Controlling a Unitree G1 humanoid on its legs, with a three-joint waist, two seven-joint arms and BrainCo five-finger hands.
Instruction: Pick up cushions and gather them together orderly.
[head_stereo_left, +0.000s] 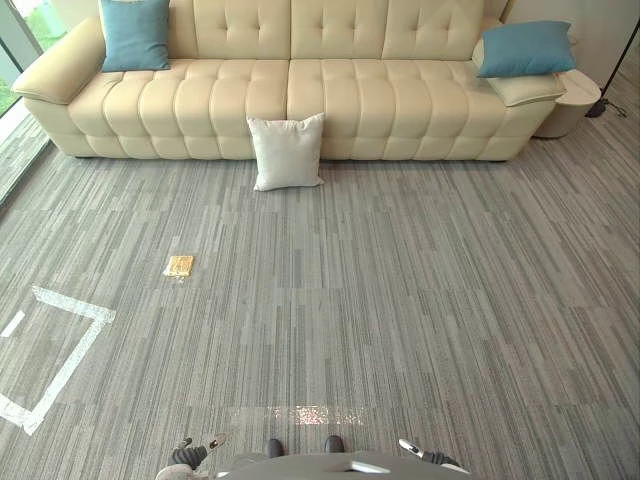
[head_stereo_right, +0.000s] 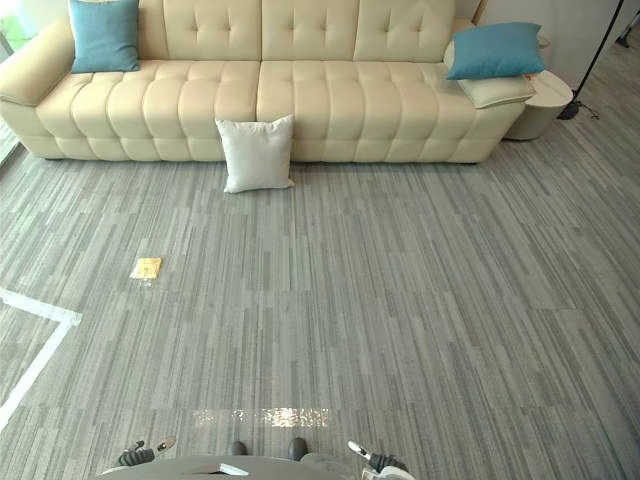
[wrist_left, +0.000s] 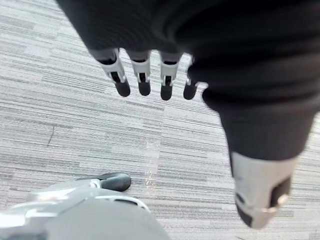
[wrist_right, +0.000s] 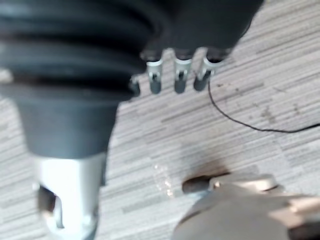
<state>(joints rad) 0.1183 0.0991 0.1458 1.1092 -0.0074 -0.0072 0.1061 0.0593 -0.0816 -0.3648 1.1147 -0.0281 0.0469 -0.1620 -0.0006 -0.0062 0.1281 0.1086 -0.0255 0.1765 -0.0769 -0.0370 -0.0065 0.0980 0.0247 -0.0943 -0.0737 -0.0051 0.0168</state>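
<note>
My left hand (wrist_left: 142, 79) hangs low at my side over the grey striped floor (head_stereo_left: 400, 300). Its fingers are straight and loose, and there is nothing in it. My right hand (wrist_right: 179, 80) hangs the same way on the other side, fingers relaxed and also empty. Both are well apart from the sofa (head_stereo_left: 350, 100), a long cream one that runs across the far side of the room.

I can see 3 cushions, none of them together. The white cushion (head_stereo_left: 287, 151) stands on the floor, leaning upright against the front of the sofa near its middle. The left blue cushion (head_stereo_left: 135, 33) sits on the seat at the sofa's left end, propped against the backrest. The right blue cushion (head_stereo_left: 524, 48) lies tilted on top of the armrest at the right end, just beside a round pale side table (head_stereo_left: 575, 100).

A small flat yellow thing (head_stereo_left: 179, 265) lies on the floor in front of the sofa towards my left; I cannot tell what it is. Nearer to me on the left, white tape (head_stereo_left: 65, 355) marks out lines on the floor.
</note>
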